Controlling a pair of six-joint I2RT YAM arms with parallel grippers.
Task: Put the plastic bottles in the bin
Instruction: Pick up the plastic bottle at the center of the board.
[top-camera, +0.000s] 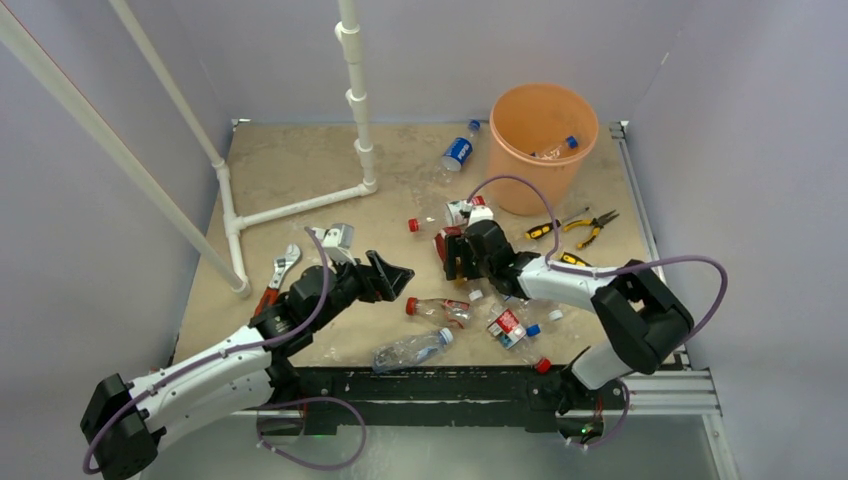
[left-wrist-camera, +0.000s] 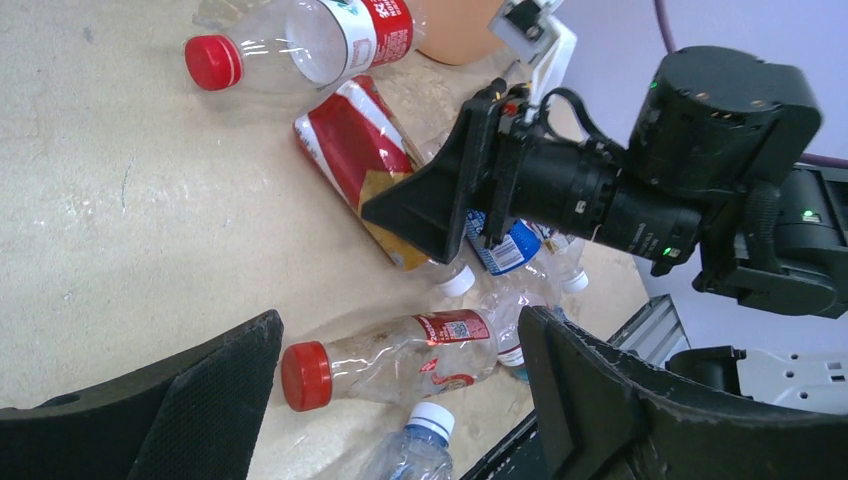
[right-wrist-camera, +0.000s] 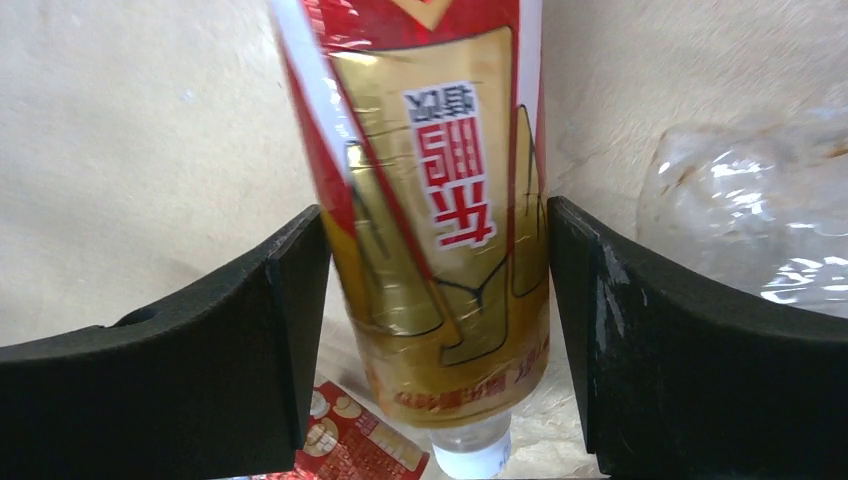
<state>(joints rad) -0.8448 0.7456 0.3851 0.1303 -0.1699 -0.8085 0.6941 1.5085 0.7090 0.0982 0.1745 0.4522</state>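
Note:
The orange bin (top-camera: 519, 190) stands at the back right with a blue-capped bottle (top-camera: 558, 150) inside. A blue-labelled bottle (top-camera: 459, 152) lies to the bin's left. My right gripper (right-wrist-camera: 435, 215) is low over the table, open. Its jaws straddle a red-and-gold labelled bottle (right-wrist-camera: 440, 200) with thin gaps on both sides. My left gripper (left-wrist-camera: 400, 330) is open above a red-capped clear bottle (left-wrist-camera: 400, 355) and holds nothing. A white-capped clear bottle (top-camera: 412, 350) and a red-labelled one (top-camera: 508, 325) lie near the front edge.
Yellow-handled pliers and screwdrivers (top-camera: 590, 225) lie right of the bin's base. A red-handled wrench (top-camera: 280, 272) lies by the left arm. A white pipe frame (top-camera: 300, 205) crosses the back left. Walls close three sides.

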